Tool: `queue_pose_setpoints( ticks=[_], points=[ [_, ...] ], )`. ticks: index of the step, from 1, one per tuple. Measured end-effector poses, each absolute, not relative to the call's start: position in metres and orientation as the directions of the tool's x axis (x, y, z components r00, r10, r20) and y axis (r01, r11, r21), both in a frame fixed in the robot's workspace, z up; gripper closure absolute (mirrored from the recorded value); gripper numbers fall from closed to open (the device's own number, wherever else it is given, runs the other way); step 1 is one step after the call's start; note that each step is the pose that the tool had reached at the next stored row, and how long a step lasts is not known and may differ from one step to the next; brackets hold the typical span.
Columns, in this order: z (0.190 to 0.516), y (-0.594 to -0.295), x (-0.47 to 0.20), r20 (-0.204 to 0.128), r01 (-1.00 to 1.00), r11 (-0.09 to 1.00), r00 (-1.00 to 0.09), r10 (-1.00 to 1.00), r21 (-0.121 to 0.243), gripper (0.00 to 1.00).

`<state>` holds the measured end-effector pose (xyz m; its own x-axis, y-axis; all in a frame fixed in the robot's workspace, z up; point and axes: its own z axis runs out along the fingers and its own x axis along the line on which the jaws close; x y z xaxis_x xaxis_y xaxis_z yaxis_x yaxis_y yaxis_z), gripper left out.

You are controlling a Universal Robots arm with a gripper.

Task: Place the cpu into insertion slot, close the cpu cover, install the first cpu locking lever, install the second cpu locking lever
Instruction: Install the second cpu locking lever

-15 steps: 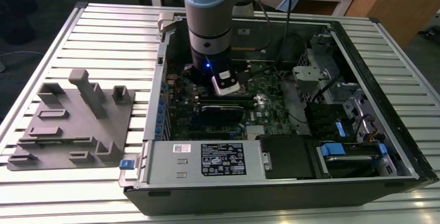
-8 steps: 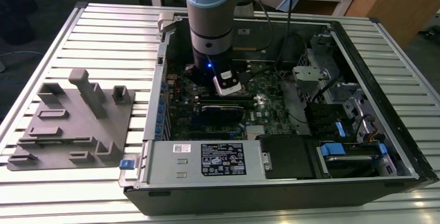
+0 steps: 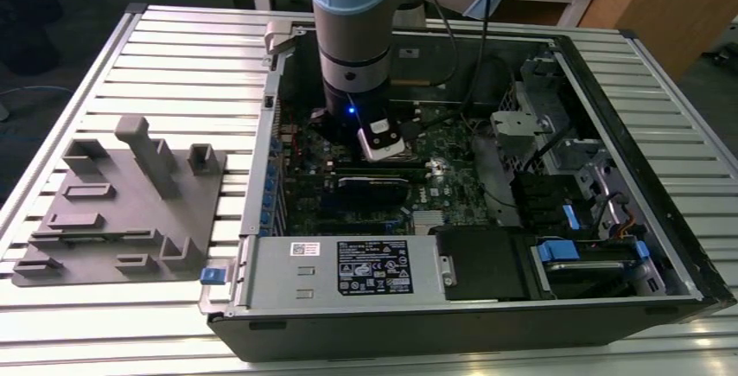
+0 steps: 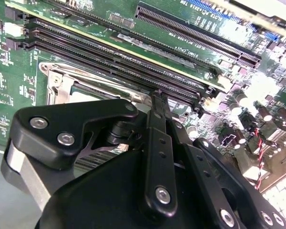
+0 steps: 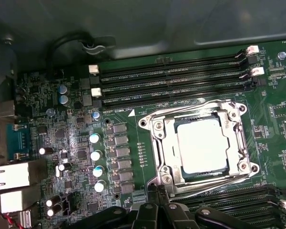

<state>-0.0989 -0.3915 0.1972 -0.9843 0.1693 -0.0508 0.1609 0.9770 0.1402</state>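
The cpu [image 5: 201, 145], a dull silvery square, lies in the insertion slot [image 5: 240, 110] on the green board. The cpu cover [image 5: 160, 143], a thin metal frame, lies flat around it. One thin wire locking lever [image 5: 214, 180] runs along the socket's edge nearest my gripper, and another [image 5: 181, 108] runs along the opposite edge. My gripper [image 5: 158, 189] is shut, its black fingertips together at the socket corner beside the near lever; I cannot tell whether they touch it. In the second wrist view the shut gripper [image 4: 157, 99] hides most of the cpu cover [image 4: 57, 85]. In the exterior view my gripper [image 3: 384, 144] is low inside the case.
The open computer case [image 3: 645, 220] lies on a slatted table. Long black memory slots [image 5: 171, 78] flank the socket, and capacitors [image 5: 96, 155] stand beside it. A black card [image 3: 369, 188] sits near the gripper. A grey fixture [image 3: 127, 203] lies at the exterior view's left.
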Motion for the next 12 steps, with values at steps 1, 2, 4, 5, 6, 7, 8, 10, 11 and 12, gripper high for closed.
queue_pose_setpoints(
  ticks=[1,2,4,5,6,7,8,10,11,12],
  points=[
    [0.1972,-0.3915,-0.0988,-0.05,0.161,0.977,-0.984,0.169,0.142,0.89],
    [0.1972,-0.3915,-0.0988,-0.05,0.161,0.976,-0.984,0.169,0.144,0.89],
    [0.1971,-0.3915,-0.0988,-0.047,0.161,0.975,-0.984,0.17,0.151,0.89],
    [0.1968,-0.3913,-0.0987,-0.046,0.161,0.975,-0.984,0.17,0.155,0.89],
    [0.197,-0.3914,-0.0988,-0.044,0.161,0.974,-0.984,0.17,0.158,0.89],
    [0.1971,-0.3915,-0.0989,-0.043,0.162,0.974,-0.984,0.17,0.159,0.89],
    [0.1971,-0.3915,-0.0989,-0.043,0.162,0.974,-0.984,0.17,0.159,0.89],
    [0.1971,-0.3915,-0.0989,-0.043,0.162,0.974,-0.984,0.17,0.159,0.89],
    [0.1971,-0.3915,-0.0988,-0.043,0.162,0.974,-0.984,0.17,0.159,0.89],
    [0.1971,-0.3915,-0.0988,-0.043,0.162,0.974,-0.984,0.17,0.159,0.89]
  ],
)
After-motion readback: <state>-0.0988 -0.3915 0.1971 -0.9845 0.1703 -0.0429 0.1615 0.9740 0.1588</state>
